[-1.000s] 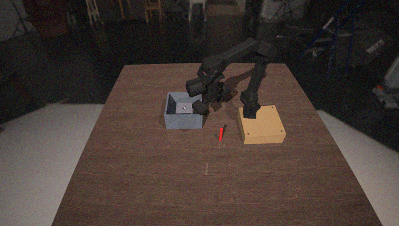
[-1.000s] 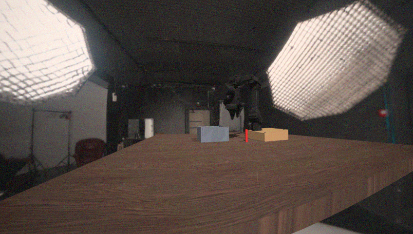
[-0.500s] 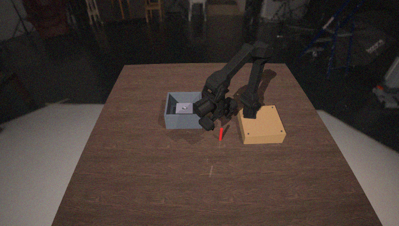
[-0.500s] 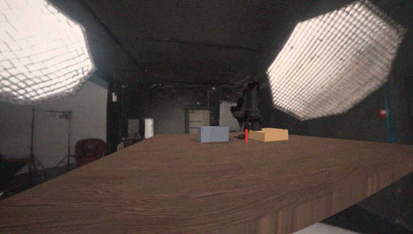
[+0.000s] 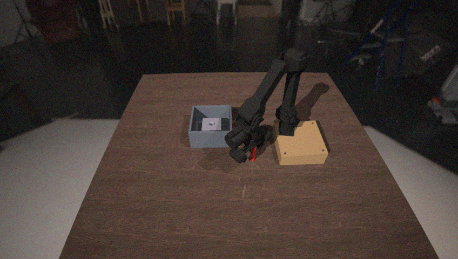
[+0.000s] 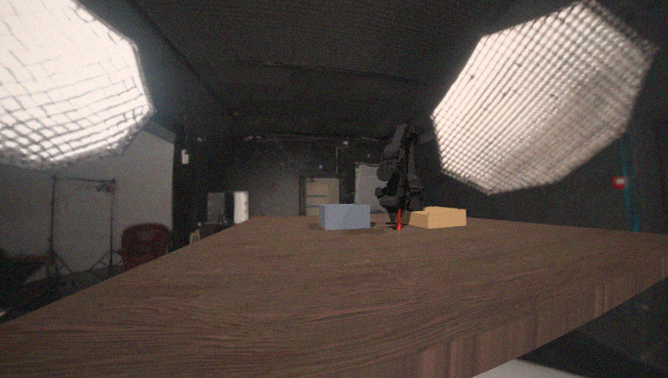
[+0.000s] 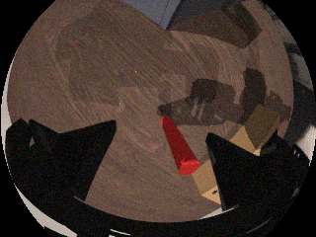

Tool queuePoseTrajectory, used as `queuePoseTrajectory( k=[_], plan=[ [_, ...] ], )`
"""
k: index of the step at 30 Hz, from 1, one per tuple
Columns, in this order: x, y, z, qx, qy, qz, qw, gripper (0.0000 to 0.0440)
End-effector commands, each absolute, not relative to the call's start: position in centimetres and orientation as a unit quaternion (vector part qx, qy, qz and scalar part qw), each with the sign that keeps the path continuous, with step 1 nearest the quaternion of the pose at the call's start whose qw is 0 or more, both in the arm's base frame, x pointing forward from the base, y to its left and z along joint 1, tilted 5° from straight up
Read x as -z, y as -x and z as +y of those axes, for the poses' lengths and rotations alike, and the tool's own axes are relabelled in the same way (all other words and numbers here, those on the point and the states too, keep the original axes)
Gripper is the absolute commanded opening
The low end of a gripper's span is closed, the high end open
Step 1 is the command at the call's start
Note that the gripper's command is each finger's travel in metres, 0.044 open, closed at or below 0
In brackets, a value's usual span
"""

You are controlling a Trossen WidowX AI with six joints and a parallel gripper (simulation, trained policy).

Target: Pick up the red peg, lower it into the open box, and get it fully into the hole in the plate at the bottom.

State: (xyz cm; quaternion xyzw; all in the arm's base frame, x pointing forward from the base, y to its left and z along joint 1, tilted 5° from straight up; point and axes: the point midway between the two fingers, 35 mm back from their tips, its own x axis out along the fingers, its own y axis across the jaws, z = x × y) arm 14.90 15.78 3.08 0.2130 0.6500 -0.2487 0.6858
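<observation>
— Big picture first: the wooden table [image 5: 224, 205] [image 6: 328, 290] [image 7: 143, 197] runs beneath the jaws and beyond them on every side.

— And the tan block [image 5: 302, 144] [image 6: 443, 218] [image 7: 204, 180]?

— Partly behind the right-hand finger in the wrist view, low down, close to the jaws. That's the tight side!

— The open box [image 5: 210, 139] [image 6: 345, 216] [image 7: 153, 10]?

— Past the fingertips, at the top of the wrist view, its walls upright. In the top view the plate [image 5: 207, 125] lies inside, its hole showing.

— Now the gripper [image 5: 249, 154] [image 6: 397, 216] [image 7: 163, 131]!

— Jaws wide apart, clenched on nothing. And there's the red peg [image 5: 253, 154] [image 6: 399, 220] [image 7: 179, 145], standing on the table between the fingers in the wrist view, nearer the right-hand one.

— How will it handle?

— Light and stiff, I'd judge, perhaps slick on that round side. Centre it, squeeze the upper part squarely, keep the lower end free for the hole. A lopsided close could topple it.

— Then the route?

— Straight up, clear of the block's edge, then over the box rim.
</observation>
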Motion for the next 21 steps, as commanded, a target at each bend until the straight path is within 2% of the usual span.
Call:
queuePoseTrajectory(
  k=[1,10,15,21],
  plan=[
    [-2.0,-14.7,15.7,0.246,-0.208,0.655,0.683,0.0396],
    [-0.2,-14.3,15.4,0.261,-0.197,0.667,0.67,0.0161],
    [0.1,-14.3,15.4,0.271,-0.187,0.671,0.665,0.0044],
    [-2.0,-15.5,15.9,0.257,-0.186,0.658,0.684,0.0016]
  ],
)
